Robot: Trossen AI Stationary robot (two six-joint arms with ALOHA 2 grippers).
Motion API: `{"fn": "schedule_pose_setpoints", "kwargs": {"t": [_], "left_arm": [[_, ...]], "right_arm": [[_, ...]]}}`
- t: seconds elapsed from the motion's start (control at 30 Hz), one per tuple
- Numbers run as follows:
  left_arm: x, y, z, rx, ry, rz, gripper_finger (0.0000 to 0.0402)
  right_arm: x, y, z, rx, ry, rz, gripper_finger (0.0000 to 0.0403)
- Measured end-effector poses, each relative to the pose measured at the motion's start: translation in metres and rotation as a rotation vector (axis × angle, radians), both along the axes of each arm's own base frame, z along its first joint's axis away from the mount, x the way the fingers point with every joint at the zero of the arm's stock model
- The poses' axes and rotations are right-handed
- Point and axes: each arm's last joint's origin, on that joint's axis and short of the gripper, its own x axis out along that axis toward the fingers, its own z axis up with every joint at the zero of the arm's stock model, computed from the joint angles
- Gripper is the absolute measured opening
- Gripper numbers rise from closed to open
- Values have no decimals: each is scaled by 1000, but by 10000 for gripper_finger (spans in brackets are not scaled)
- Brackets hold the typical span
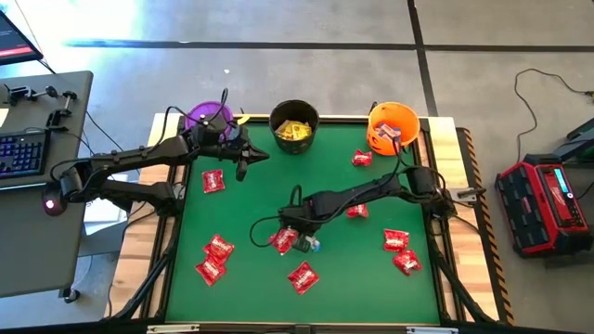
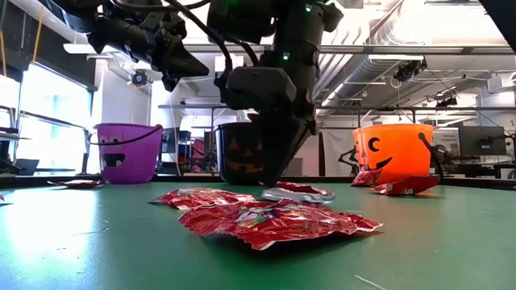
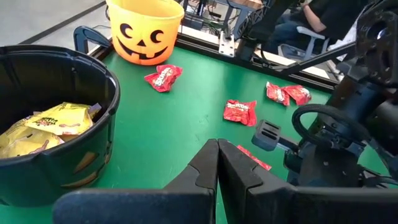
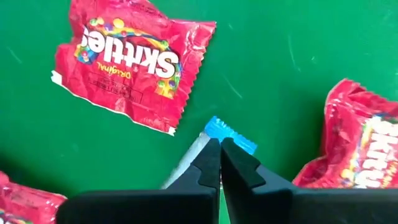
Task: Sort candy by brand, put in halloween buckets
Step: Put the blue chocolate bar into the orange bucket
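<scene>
My right gripper (image 1: 299, 237) (image 4: 219, 148) points down at the middle of the green table, shut on a slim white-and-blue bar (image 4: 229, 133) (image 2: 298, 192) that lies between red packets (image 4: 124, 59) (image 2: 270, 219). My left gripper (image 1: 243, 160) (image 3: 217, 155) is shut and empty. It hovers above the table between the purple bucket (image 1: 209, 118) and the black bucket (image 1: 294, 125). Yellow packets (image 3: 59, 118) lie inside the black bucket (image 3: 68, 74). The orange bucket (image 1: 393, 126) (image 3: 144, 28) stands at the far right. All three buckets stand upright along the far edge. My right gripper pinches the white-and-blue bar between its two fingertips, close to the bar's blue crimped end (image 4: 233, 134). The fingers come from above, pointing down. The white part (image 4: 185, 164) runs out to one side. In the low view the bar still lies flat on the table.
Several red packets lie scattered on the mat: near left (image 1: 215, 258), near middle (image 1: 303, 276), right (image 1: 399, 249), one by the orange bucket (image 1: 362, 158), and one under the left arm (image 1: 213, 181). A desk with a keyboard (image 1: 23, 153) stands left of the table. A red case (image 1: 543, 204) sits to its right.
</scene>
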Motion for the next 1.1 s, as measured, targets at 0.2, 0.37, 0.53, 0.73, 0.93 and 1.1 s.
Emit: {"fn": "schedule_pose_setpoints", "kwargs": {"t": [0.2, 0.37, 0.53, 0.73, 0.93, 1.1], "left_arm": [[0, 0, 0, 0, 0, 0, 0], [0, -1, 0, -49, -7, -14, 0], [1, -4, -2, -175, -6, -84, 0], [12, -9, -18, -368, 68, -143, 0], [32, -20, -47, -500, 195, -202, 0], [45, -33, -64, -563, 273, -225, 0]], "right_arm": [[2, 0, 18, -15, 17, 0, 1], [-1, 11, 39, -25, 60, 10, 0], [-15, 47, 52, -6, 70, 6, 0], [-38, 93, 48, 31, 63, -70, 0], [-45, 117, 42, 58, -56, -172, 0], [-51, 117, 60, 89, -238, -251, 0]]}}
